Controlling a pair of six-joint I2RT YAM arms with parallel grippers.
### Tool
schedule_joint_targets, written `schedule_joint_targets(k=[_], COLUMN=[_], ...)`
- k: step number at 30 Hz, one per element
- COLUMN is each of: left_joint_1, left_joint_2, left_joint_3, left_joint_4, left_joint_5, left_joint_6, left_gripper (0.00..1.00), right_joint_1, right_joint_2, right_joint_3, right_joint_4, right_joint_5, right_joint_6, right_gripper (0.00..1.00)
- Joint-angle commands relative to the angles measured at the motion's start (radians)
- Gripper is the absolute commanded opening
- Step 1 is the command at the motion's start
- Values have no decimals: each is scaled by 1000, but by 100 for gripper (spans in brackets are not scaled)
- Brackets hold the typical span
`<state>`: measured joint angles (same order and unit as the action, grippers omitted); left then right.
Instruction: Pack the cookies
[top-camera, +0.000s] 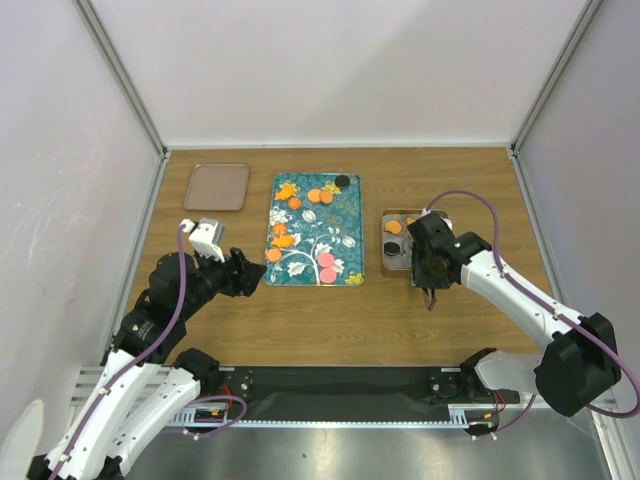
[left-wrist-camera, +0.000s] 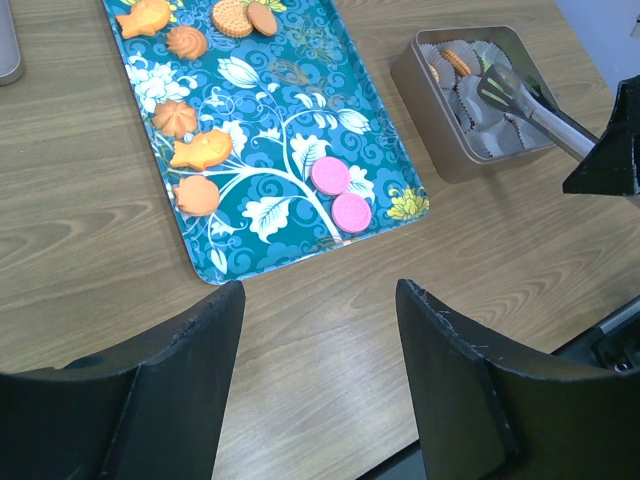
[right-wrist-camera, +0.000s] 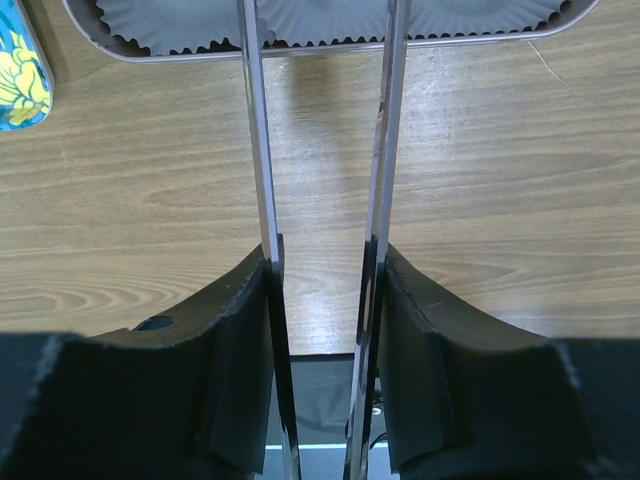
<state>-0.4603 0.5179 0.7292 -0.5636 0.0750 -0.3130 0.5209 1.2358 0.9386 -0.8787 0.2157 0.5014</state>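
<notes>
Orange cookies (top-camera: 320, 196), a black one (top-camera: 342, 181) and two pink ones (top-camera: 326, 266) lie on the teal floral tray (top-camera: 345, 215). The pink pair (left-wrist-camera: 340, 194) also shows in the left wrist view. My left gripper (left-wrist-camera: 320, 290) hangs open over bare wood just left of the tray's near left corner. My right gripper (right-wrist-camera: 320, 260) is shut on metal tongs (right-wrist-camera: 258, 150), whose two arms stand apart and reach to the tin (right-wrist-camera: 330, 45). The tin (top-camera: 384, 255) holds paper cups, with two orange cookies (top-camera: 394, 227) and a black one (top-camera: 391, 248) in them.
A brown empty tray (top-camera: 217, 186) sits at the back left. White walls close off the table on three sides. Bare wood lies between the teal tray and the tin, and along the near edge.
</notes>
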Motion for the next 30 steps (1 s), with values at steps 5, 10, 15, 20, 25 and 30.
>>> schedule_joint_targets(k=[5, 10, 15, 20, 25, 30], left_joint_1=[-9, -9, -9, -9, -9, -9], left_joint_2=[-10, -10, -12, -13, -10, -12], left_joint_3=[3, 3, 3, 3, 3, 4], left_joint_4=[24, 25, 25, 24, 22, 18], left_joint_5=[3, 5, 5, 2, -4, -21], left_joint_6=[8, 8, 9, 8, 6, 3], left_gripper=[69, 68, 68, 69, 68, 68], right_joint_1=[-12, -13, -13, -13, 46, 247], right_joint_2=[-4, -6, -16, -33, 3, 201], right_joint_3=[6, 8, 15, 64, 192, 396], right_joint_4=[30, 27, 20, 0, 18, 52], right_joint_5=[-1, -1, -3, -4, -30, -6], right_joint_6=[-9, -9, -12, -23, -53, -84], right_gripper=[46, 47, 47, 47, 49, 52])
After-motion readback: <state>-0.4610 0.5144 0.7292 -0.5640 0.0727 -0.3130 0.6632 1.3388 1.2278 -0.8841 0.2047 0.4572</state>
